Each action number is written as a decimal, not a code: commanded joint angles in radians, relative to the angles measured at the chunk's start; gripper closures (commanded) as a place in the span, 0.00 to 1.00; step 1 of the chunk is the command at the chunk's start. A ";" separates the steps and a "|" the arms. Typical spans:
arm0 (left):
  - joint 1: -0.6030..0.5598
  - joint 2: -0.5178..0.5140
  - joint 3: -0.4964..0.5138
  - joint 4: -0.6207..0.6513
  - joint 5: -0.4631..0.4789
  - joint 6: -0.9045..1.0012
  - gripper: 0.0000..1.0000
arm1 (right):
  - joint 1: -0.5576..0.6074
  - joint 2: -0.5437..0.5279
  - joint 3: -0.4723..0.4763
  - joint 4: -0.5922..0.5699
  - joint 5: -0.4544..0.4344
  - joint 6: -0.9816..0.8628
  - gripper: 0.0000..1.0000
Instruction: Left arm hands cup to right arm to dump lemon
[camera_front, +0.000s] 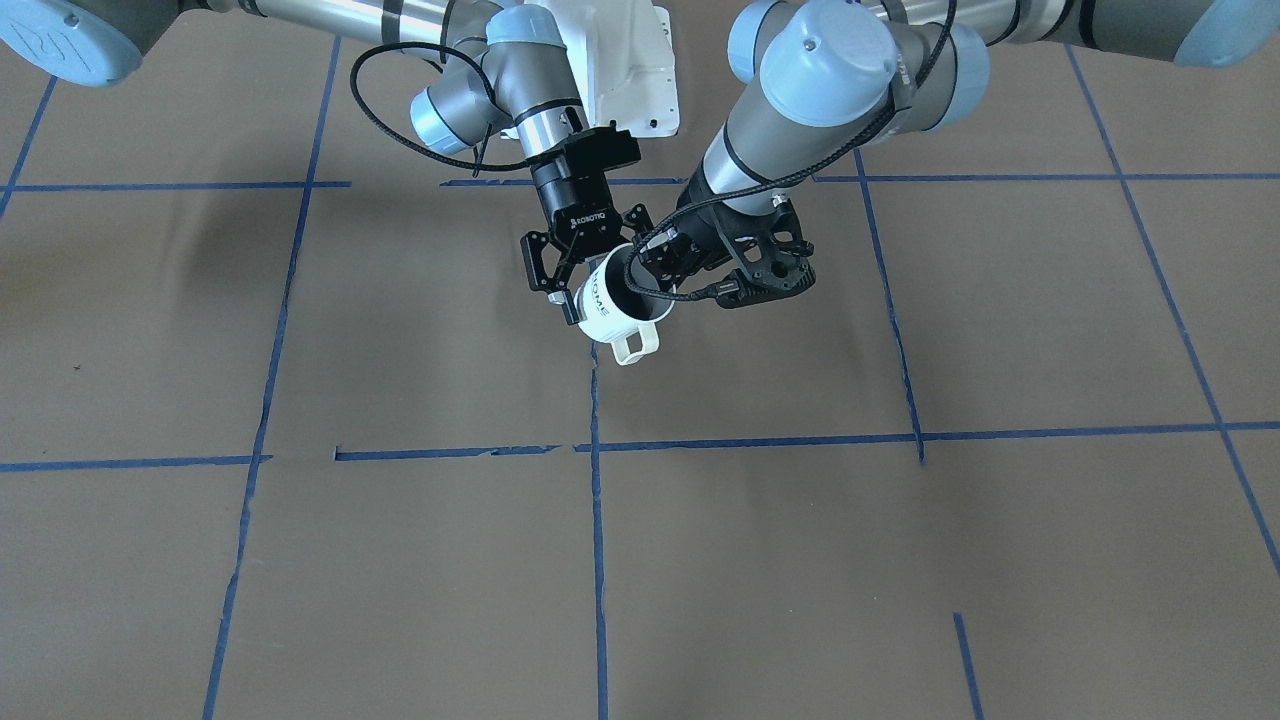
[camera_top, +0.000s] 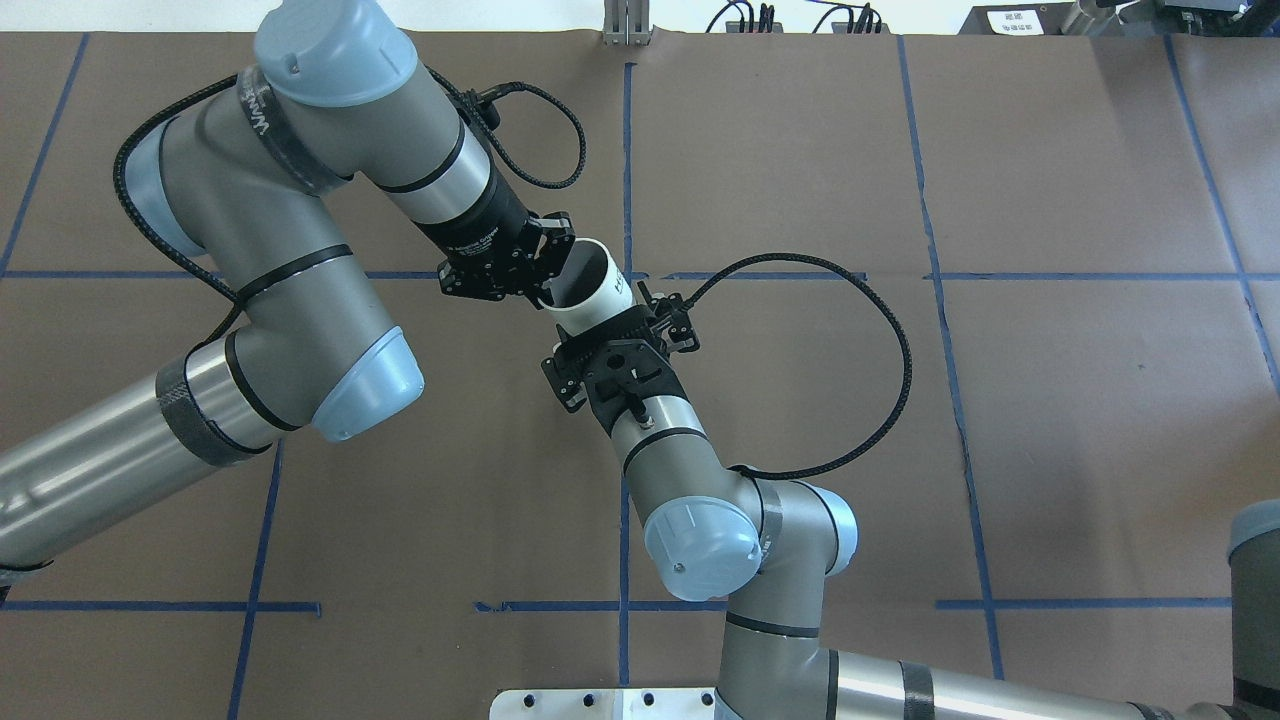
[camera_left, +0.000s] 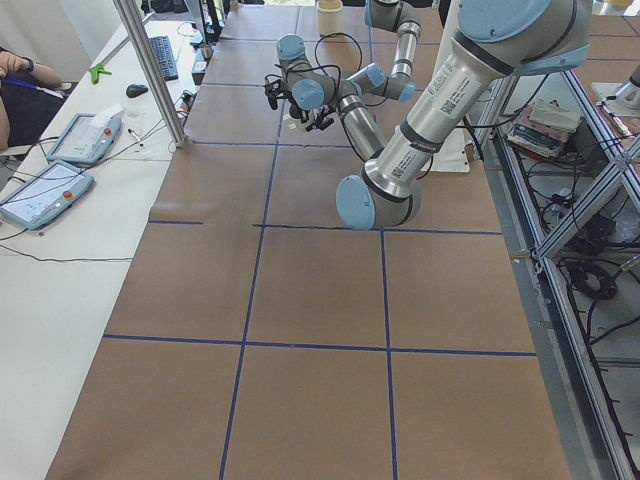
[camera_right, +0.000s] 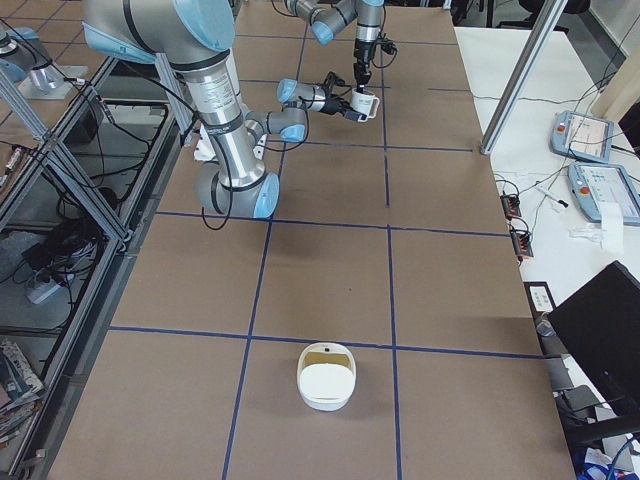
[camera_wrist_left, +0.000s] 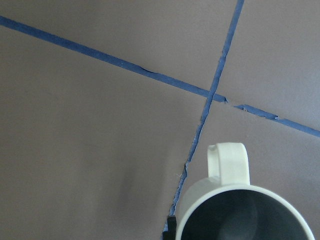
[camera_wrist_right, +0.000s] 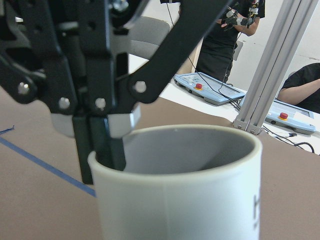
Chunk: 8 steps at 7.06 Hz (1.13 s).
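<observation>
The white cup (camera_front: 612, 308) with dark lettering hangs tilted in the air above the table's middle, its cream handle (camera_front: 634, 345) pointing down. My left gripper (camera_front: 648, 268) is shut on the cup's rim, one finger inside and one outside. The right wrist view shows these fingers (camera_wrist_right: 100, 145) pinching the rim of the cup (camera_wrist_right: 185, 185). My right gripper (camera_front: 592, 262) is open, its fingers spread on either side of the cup's body. From overhead, the cup (camera_top: 592, 285) sits between the left gripper (camera_top: 545, 285) and the right gripper (camera_top: 620, 328). The lemon is hidden; the cup's inside (camera_wrist_left: 245, 217) looks plain grey.
A white bin (camera_right: 326, 377) stands on the brown table at the robot's right end, far from the cup. Blue tape lines (camera_front: 598, 520) cross the table. A black cable (camera_top: 880, 400) loops beside the right arm. Operators and teach pendants (camera_right: 590, 135) are along the far side.
</observation>
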 joint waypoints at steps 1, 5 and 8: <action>0.000 -0.008 0.004 0.000 0.000 -0.001 1.00 | -0.003 0.000 0.000 -0.001 0.000 0.000 0.01; -0.001 -0.009 0.041 -0.005 0.004 -0.007 1.00 | -0.003 0.000 0.000 -0.001 0.000 -0.001 0.01; -0.070 -0.012 0.169 -0.103 0.044 -0.028 1.00 | -0.011 -0.004 0.000 0.009 0.005 0.002 0.01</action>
